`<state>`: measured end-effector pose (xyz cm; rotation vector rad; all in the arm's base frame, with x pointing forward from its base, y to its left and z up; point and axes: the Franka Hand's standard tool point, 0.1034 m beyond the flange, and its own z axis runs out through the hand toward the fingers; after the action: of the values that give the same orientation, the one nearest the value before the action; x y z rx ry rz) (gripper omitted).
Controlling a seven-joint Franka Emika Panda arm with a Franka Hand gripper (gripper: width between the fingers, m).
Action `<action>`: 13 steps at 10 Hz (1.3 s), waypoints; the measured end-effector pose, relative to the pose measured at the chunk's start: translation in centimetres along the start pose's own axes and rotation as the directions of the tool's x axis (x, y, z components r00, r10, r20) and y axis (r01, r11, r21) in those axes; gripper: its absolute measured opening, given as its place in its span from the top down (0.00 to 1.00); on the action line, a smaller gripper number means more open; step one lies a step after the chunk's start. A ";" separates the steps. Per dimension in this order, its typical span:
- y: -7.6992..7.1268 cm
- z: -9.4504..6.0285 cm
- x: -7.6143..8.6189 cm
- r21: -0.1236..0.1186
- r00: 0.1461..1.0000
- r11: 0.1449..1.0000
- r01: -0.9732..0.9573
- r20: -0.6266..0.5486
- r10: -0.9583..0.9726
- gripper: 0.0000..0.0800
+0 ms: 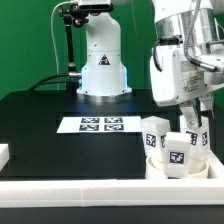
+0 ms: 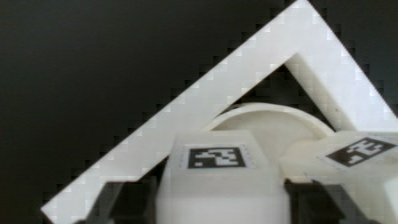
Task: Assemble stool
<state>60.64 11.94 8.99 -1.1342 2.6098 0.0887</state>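
The claw [image 1: 190,128] is closed around a blocky white leg [image 2: 217,172] standing on the seat disc [image 1: 178,168] at the desk's [image 1: 60,140] near corner; being rigid, light, slick plastic, it is gripping best across flat sides.

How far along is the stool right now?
Done: two legs stand on the seat disc, which sits by the border rail. In hand: the gripper is at a third leg; grip closed. Left: seating it.
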 end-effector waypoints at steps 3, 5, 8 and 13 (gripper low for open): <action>0.0 0.0 0.1 -0.003 1.000 1.000 0.013 0.011 -0.013 0.44; 0.0 -0.1 0.1 -0.020 0.999 0.999 0.043 0.010 -0.042 0.21; -0.7 -1.7 -0.5 -0.019 0.995 0.995 0.098 0.035 -0.097 0.19; -1.1 -2.0 0.1 -0.051 0.922 0.920 0.388 0.017 -0.388 0.19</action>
<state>60.86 10.80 10.97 -1.6429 2.3350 0.0765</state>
